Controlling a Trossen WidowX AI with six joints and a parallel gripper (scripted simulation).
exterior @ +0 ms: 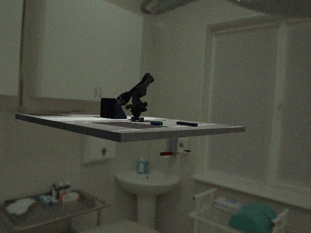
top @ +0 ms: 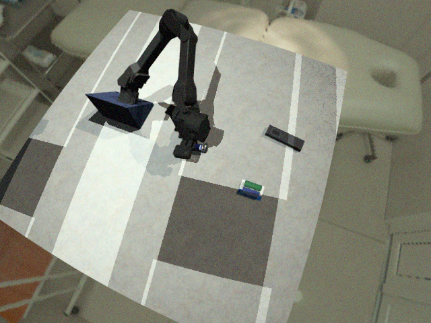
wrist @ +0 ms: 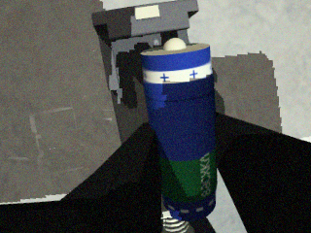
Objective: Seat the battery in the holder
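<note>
Between black fingers, glossy battery (wrist: 182,121).

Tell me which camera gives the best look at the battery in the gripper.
The wrist view: the battery shows nearly whole there, with its terminal nub, plus marks and blue and green wrapper. The top view shows only a small blue piece beside the gripper. The exterior view is too small and dark to make it out.

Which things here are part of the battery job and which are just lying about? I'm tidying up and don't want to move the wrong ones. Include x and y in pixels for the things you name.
Part of the job:
- blue-and-green battery (top: 201,148) (wrist: 184,123), in the claw (wrist: 181,128)
- holder (wrist: 146,19)

Just lying about:
- black remote-like bar (top: 284,138) (exterior: 187,124)
- small pack with green and blue cylinders (top: 251,189) (exterior: 156,123)
</note>
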